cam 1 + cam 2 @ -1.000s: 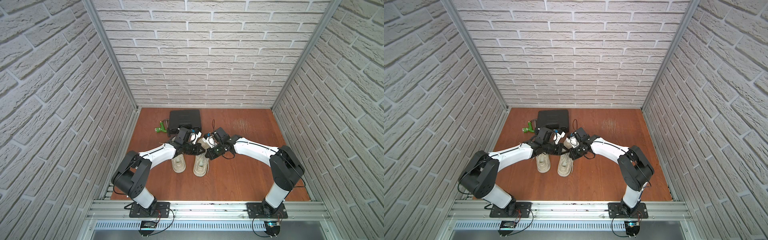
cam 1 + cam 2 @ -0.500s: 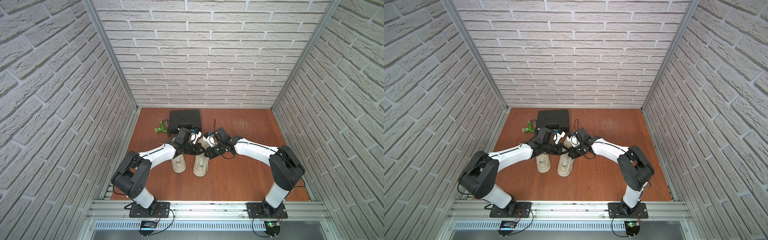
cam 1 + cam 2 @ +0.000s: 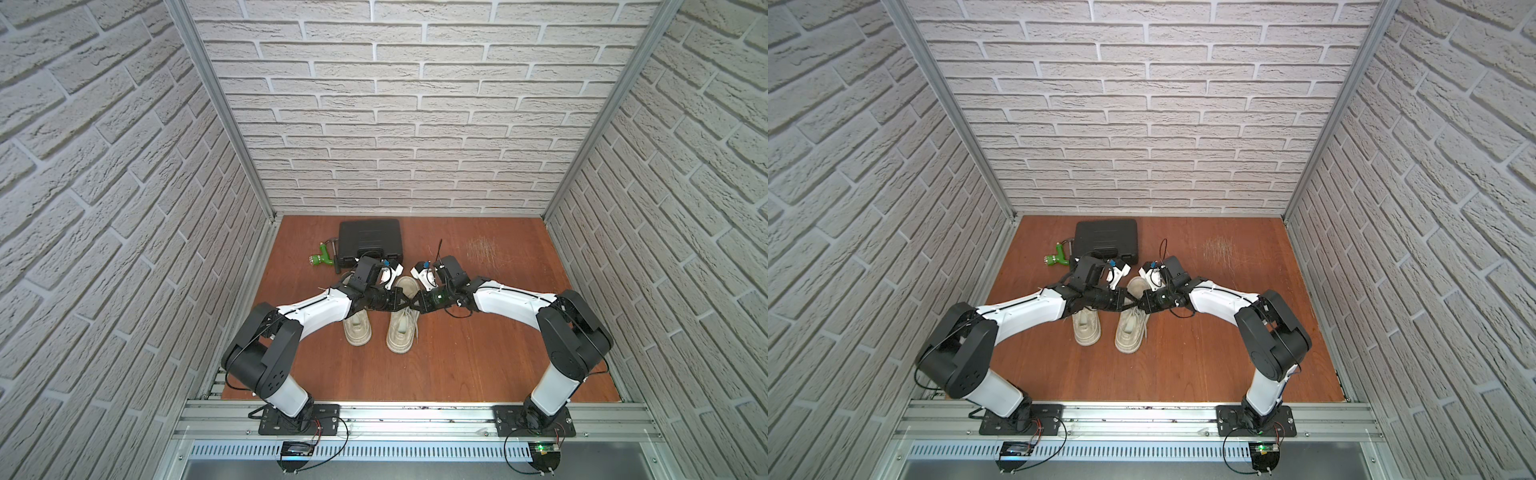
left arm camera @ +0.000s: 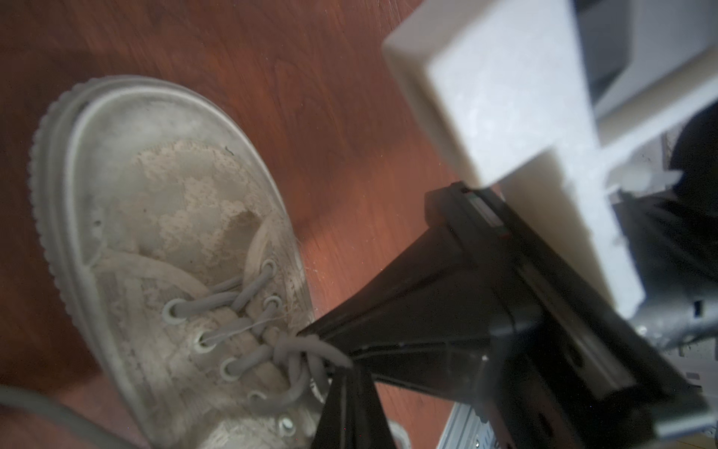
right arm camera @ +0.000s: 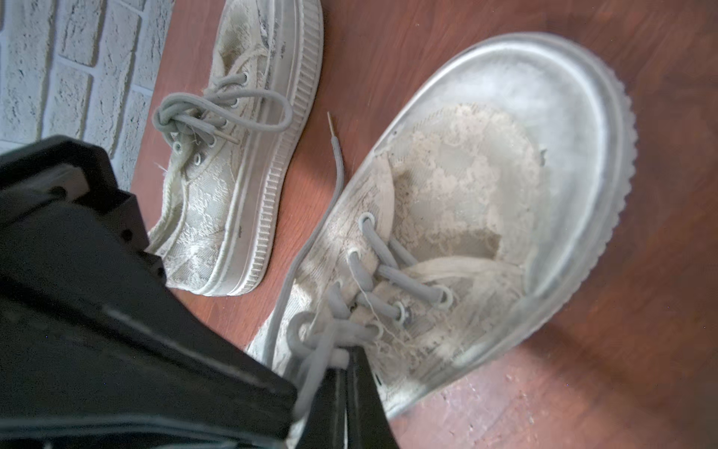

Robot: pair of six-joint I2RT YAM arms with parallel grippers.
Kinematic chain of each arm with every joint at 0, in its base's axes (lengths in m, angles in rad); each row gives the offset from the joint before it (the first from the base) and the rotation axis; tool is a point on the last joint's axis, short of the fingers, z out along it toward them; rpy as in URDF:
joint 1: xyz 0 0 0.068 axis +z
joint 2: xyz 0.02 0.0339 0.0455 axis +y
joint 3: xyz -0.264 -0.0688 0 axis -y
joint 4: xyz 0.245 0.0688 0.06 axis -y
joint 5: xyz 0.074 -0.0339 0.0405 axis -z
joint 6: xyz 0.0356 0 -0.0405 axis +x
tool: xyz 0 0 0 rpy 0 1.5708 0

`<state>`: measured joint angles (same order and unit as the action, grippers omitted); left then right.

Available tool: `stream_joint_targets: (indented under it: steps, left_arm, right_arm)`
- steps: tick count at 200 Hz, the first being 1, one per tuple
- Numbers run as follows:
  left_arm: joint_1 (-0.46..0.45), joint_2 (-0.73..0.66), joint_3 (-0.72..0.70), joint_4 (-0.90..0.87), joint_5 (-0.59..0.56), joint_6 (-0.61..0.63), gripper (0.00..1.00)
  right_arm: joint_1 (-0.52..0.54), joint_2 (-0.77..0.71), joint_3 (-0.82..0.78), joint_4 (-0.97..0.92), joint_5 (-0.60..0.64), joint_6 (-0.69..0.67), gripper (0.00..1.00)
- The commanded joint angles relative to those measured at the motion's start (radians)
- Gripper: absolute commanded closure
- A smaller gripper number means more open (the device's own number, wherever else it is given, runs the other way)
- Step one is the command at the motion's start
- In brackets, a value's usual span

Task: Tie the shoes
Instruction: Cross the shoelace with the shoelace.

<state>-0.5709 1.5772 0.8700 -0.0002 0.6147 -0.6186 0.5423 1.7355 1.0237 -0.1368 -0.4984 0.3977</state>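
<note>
Shoes [image 3: 1087, 328] sat side by side mid-desk [image 3: 457, 365], bowed shoe [image 5: 233, 155] done; left tool [image 4: 347, 375] and right tool [image 5: 344, 369] both clenched second shoe's [image 5: 485, 186] laces [image 4: 297, 344] at the knot, next probably needing an even outward pull.

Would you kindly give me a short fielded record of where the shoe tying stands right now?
Left gripper: shut on the laces of the shoe nearer the right arm
Right gripper: shut on the same laces
Other shoe: knot and loop already show
Far side: black case, green tool beside it
Surface: wooden table
</note>
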Motion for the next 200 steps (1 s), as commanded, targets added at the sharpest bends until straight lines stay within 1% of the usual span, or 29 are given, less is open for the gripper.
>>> stream_joint_targets:
  steps: [1, 6, 21, 51, 91, 114, 129, 176, 200]
  left_arm:
    - [-0.004, -0.034, -0.017, 0.034, 0.013, -0.001, 0.89]
    - [-0.005, -0.035, -0.018, 0.032, 0.011, 0.000, 0.87]
    - [-0.003, -0.042, -0.018, 0.028, 0.007, 0.003, 0.85]
    - [0.006, -0.069, -0.007, -0.024, -0.005, 0.030, 0.74]
    - [0.053, -0.129, -0.004, -0.111, -0.024, 0.075, 0.67]
    - [0.094, -0.140, -0.008, -0.126, -0.028, 0.084, 0.66]
    - [0.114, -0.131, -0.005, -0.123, -0.017, 0.082, 0.67]
    - [0.115, -0.036, 0.014, -0.081, 0.031, 0.076, 0.85]
    - [0.099, -0.006, 0.006, -0.042, 0.062, 0.062, 0.87]
  right_arm:
    - [-0.005, -0.045, -0.013, 0.113, -0.041, 0.034, 0.97]
    - [-0.005, -0.044, -0.014, 0.119, -0.046, 0.036, 0.97]
    - [-0.004, -0.036, -0.017, 0.126, -0.054, 0.040, 0.97]
    - [-0.004, -0.027, -0.019, 0.094, -0.035, 0.018, 0.97]
    - [-0.004, -0.021, -0.020, 0.046, -0.013, -0.014, 0.97]
    - [-0.004, -0.021, -0.027, 0.050, -0.014, -0.013, 0.97]
    - [-0.004, -0.021, -0.028, 0.049, -0.014, -0.013, 0.97]
    - [-0.002, -0.027, -0.025, 0.037, -0.012, -0.018, 0.97]
    - [0.001, -0.028, -0.025, 0.033, -0.015, -0.021, 0.97]
